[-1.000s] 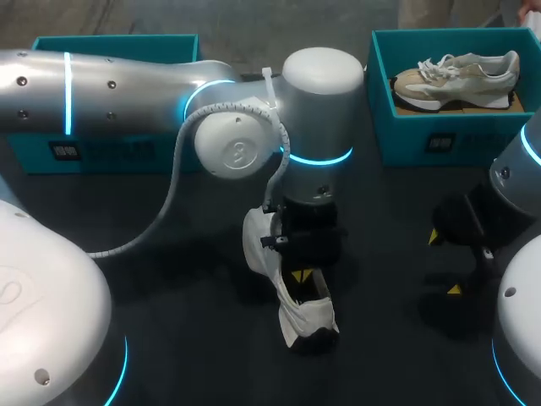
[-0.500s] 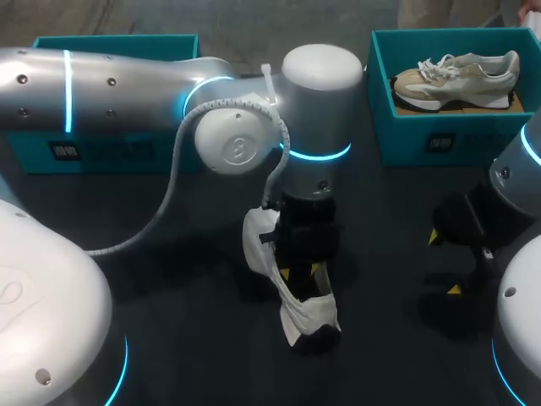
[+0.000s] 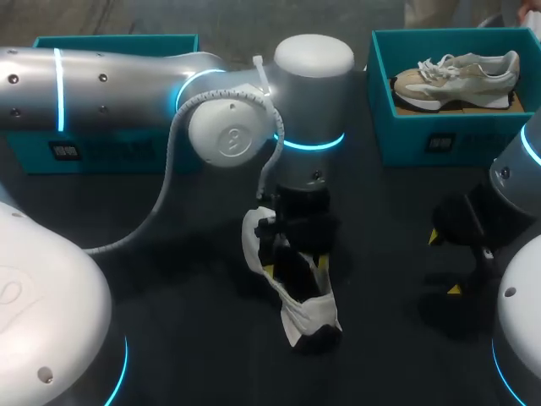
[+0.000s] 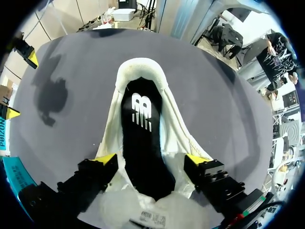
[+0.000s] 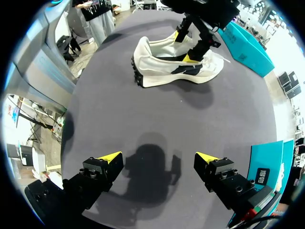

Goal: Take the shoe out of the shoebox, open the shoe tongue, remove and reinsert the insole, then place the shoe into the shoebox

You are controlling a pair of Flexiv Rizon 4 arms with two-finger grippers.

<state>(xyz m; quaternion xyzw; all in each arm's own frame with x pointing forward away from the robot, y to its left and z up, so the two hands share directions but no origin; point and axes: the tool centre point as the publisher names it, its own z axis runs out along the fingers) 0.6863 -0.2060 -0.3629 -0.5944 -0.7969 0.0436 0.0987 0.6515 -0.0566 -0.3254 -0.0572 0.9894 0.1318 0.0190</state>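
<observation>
Dark grey tabletop [image 3: 169, 338] runs across the whole bench, and both arms cast soft shadows on it. At the far left stands a teal shoebox [image 3: 118, 41], mostly behind the left arm, so I cannot see what is inside. At the far right stands a second teal shoebox [image 3: 423, 135], and a tan-and-white shoe [image 3: 461, 74] lies on its side in it with the sole toward the front wall.

A white shoe [image 3: 308, 315] sits on the table between the two arms, well clear of both boxes. It is upright on its sole with its mouth spread open. From the left wrist view the black insole [image 4: 143, 143] lies flat inside it, reaching toward the padded heel collar.

The left gripper [image 3: 295, 268] is right down on the shoe. Its jaws are wide apart, with one yellow tip at each side of the shoe's opening near the tongue. From where I look I cannot tell whether either finger presses on the fabric.

The right gripper [image 3: 445, 262] hangs over bare table off to the right, well apart from the white shoe. Its jaws are spread wide and hold nothing, and only its own shadow lies beneath it.
</observation>
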